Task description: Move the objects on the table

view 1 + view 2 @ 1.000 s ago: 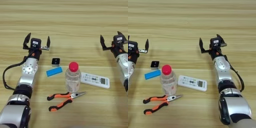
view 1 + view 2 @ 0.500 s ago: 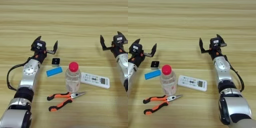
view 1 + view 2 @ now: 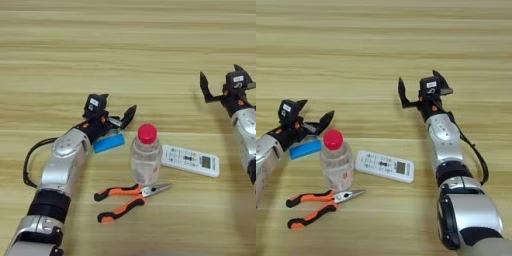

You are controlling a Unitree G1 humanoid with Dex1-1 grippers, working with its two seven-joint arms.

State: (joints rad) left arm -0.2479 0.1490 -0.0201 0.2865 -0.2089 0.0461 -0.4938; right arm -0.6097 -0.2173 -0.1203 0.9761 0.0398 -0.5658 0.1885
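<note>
While no goal is named beyond shifting things about, the left gripper (image 3: 116, 116) is at work low over the surface toward its left side, its two black fingers (image 3: 129, 113) spread wide and holding nothing. Where the black cube sits cannot be told, since the gripper covers that spot. Just beside and partly under the gripper lies the flat blue block (image 3: 108, 143), a thin, stiff, light piece that would probably be easiest pinched across its narrow width. Right of it stands the clear bottle (image 3: 145, 160) with its red cap (image 3: 146, 133), upright; it looks light and smooth-sided, so it may tip or slip, and the neck below the cap seems the safest hold. Nearer the front edge lie the pliers (image 3: 128, 199), rigid and likely the heaviest, best taken across the orange handles. Right of the bottle, close beside its base, the white remote (image 3: 190, 160) lies flat, hard and slim. Well apart toward the right edge, the right gripper (image 3: 420, 94) hovers idle, fingers wide and empty.
</note>
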